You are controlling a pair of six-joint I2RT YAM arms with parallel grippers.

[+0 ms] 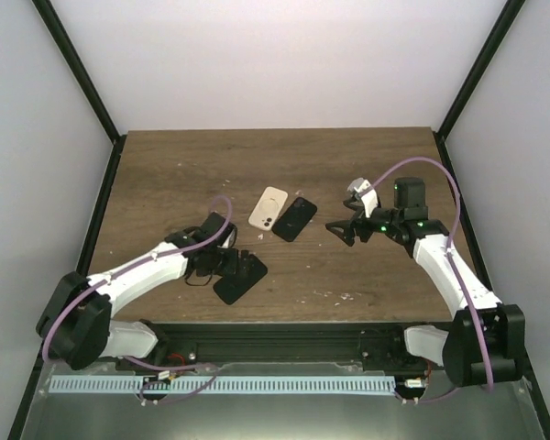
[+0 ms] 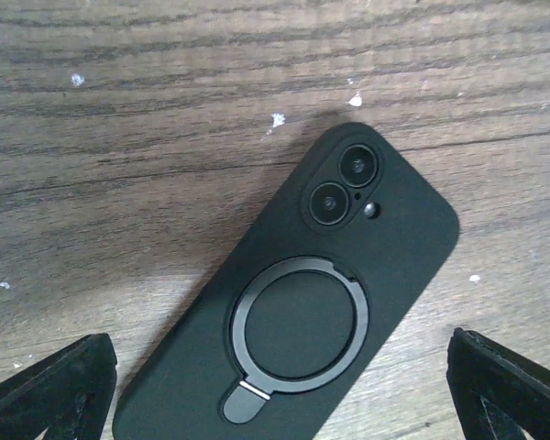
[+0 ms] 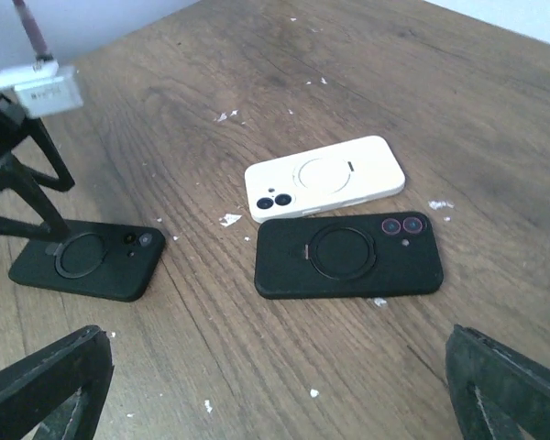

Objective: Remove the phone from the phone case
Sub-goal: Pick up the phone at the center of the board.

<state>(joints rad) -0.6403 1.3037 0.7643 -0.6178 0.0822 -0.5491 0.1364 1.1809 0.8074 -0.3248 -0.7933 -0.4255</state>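
A black cased phone (image 2: 293, 321) with a ring stand lies back up on the wooden table, directly under my left gripper (image 2: 280, 344), which is open with a finger on each side and apart from it. In the top view this phone (image 1: 241, 278) lies near the front left, with the left gripper (image 1: 222, 261) over its far end. A white cased phone (image 1: 268, 208) and a second black cased phone (image 1: 294, 218) lie side by side mid-table. My right gripper (image 1: 341, 231) is open and empty, hovering right of them. They also show in the right wrist view: white (image 3: 325, 177), black (image 3: 348, 255).
Small white flecks (image 1: 335, 295) are scattered on the wooden table (image 1: 165, 174). White walls and black frame posts (image 1: 78, 69) enclose the sides. A black rail (image 1: 275, 335) runs along the near edge. The left arm's fingers (image 3: 18, 183) stand over the left black phone (image 3: 87, 259).
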